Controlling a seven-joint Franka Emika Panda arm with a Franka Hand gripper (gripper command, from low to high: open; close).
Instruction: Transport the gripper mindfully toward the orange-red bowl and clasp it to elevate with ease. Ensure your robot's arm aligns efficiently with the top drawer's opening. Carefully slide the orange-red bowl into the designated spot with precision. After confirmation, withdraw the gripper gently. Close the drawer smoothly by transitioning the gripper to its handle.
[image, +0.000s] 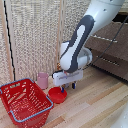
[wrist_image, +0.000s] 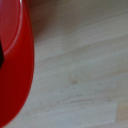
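Nearest the camera in the exterior view: large red mesh basket (image: 25, 101), blue-rimmed, on the pale wooden floor (image: 95, 100) at the view's left. Just beside its far right corner sits the orange-red bowl (image: 57, 94), upright on the floor; touching the basket or not, cannot tell.

The gripper (image: 68, 86) is down at the bowl's far right edge, white block level, dark fingers (image: 73, 85) pointing down. One finger seems at or inside the rim; the fingers are spread, not pinching the bowl. Wrist view shows only a glossy red curved wall (wrist_image: 17, 60) close against pale floor boards, with a dark sliver at the frame edge.

The robot's arm (image: 80, 42) comes down steeply from the upper right, bent at a thick rounded joint just above the gripper.

Behind the bowl, a pink cup (image: 43, 80) stands upright before a slatted screen (image: 35, 35). Farther right, 2 dark brown drawers; the top drawer (image: 111, 36) carries its silver handle (image: 105, 38), partly hidden by the arm
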